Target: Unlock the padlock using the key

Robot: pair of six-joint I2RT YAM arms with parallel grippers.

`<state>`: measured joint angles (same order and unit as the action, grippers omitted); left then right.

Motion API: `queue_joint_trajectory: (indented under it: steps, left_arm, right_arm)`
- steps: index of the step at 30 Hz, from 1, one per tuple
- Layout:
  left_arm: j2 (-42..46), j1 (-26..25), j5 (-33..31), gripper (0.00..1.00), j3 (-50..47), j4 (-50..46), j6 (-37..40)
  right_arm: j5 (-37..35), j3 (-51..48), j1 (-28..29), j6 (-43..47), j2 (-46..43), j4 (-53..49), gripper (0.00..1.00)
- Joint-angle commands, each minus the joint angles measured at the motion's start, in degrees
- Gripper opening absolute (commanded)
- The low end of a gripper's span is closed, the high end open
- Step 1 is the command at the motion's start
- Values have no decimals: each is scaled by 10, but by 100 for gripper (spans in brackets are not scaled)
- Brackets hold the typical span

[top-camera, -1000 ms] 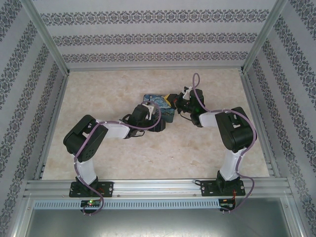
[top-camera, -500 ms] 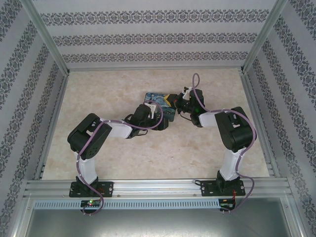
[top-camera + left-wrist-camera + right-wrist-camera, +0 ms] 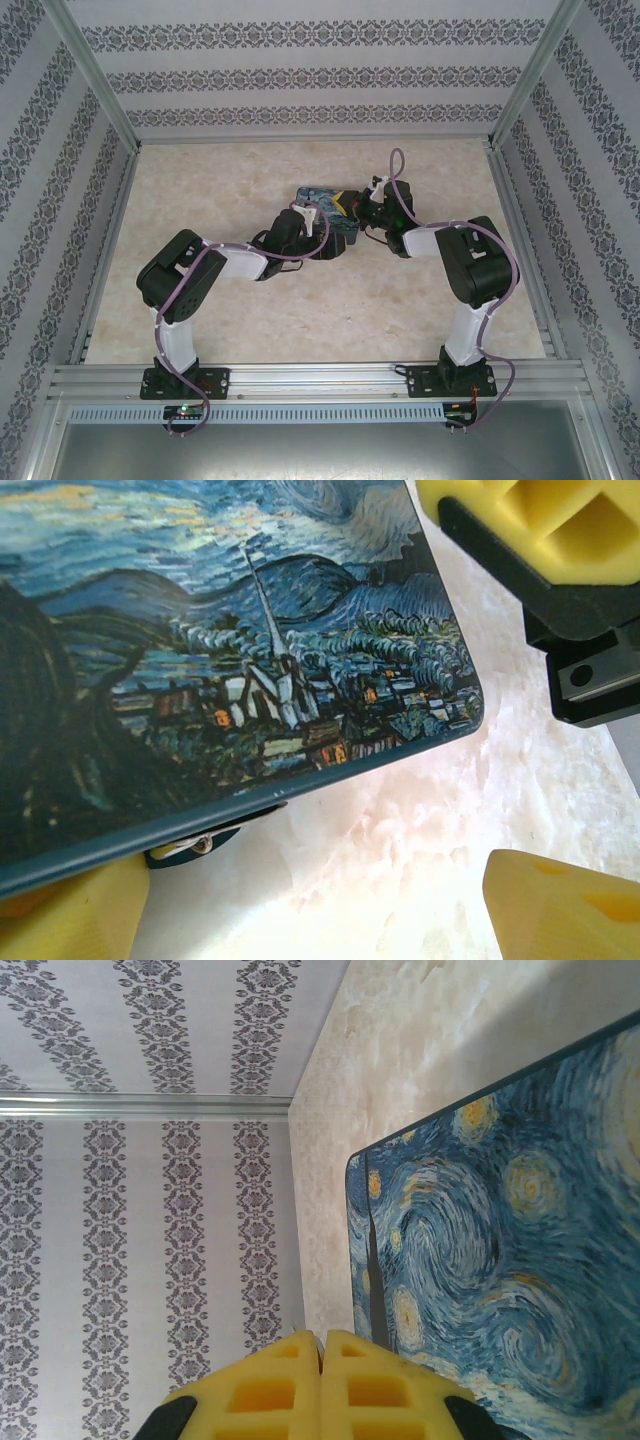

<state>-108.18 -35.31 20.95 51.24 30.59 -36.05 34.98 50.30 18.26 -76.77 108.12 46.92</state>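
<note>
Left claw [image 3: 315,910] spread wide over the bench [image 3: 400,850], at the painted box's [image 3: 200,630] edge. Padlock [image 3: 193,844] pokes out just below that edge, beside one of its fingers [image 3: 70,915]. Right claw [image 3: 322,1380] pressed together, above the box.

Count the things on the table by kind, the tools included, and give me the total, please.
painted box: 1
padlock, peeking from under the box edge: 1
tools, left tool and right tool: 2
Total: 4
</note>
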Motion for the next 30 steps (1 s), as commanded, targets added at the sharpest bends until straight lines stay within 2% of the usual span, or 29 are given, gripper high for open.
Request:
queue_joint_trajectory:
  steps: [1, 11, 16, 23, 30]
  left_arm:
    - [-16, -9, 8, 87, 12, 26, -5]
    - [-40, -9, -22, 87, 27, -12, 31]
    - [-45, -10, -14, 86, 37, -6, 35]
    - [-31, -10, 37, 86, 24, 70, -24]
    - [-37, -10, 38, 86, -1, 139, -84]
  right_arm:
    - [-1, 4, 5, -4, 9, 14, 0]
    - [-2, 4, 5, -6, 10, 14, 0]
    - [-3, 0, 5, -7, 15, 14, 0]
    - [-4, -4, 5, -6, 18, 16, 0]
    - [-3, -5, 4, -6, 21, 18, 0]
